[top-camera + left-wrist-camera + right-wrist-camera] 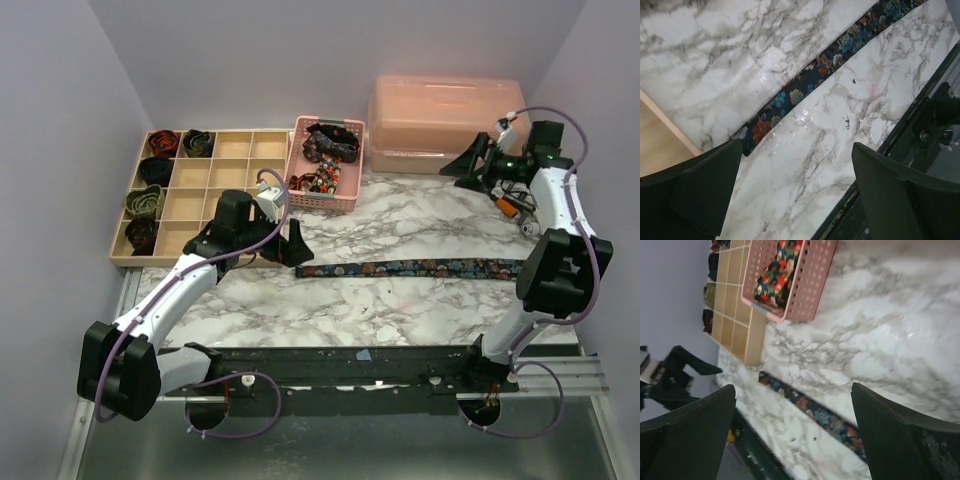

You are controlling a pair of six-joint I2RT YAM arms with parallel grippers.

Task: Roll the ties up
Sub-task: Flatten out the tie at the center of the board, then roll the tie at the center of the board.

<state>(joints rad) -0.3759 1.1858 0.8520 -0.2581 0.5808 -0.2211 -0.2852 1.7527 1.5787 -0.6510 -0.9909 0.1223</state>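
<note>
The floral tie [410, 268] is lying flat and unrolled on the marble table [400, 215]. Its narrow end is just beside one fingertip of the left gripper [796, 146], and the rest is running away ahead of that gripper. Its jaws are being held wide apart with nothing between them. The right gripper [792, 387] is likewise being held open and empty, well away from the tie. The end is probably best pinched squarely across its width, so that the first turn is being started tight and straight.

White marble-patterned table [400, 225] — flat floral tie [410, 268], wooden divided tray [232, 176], pink mesh basket [326, 203], peach lidded box [445, 120]
</note>
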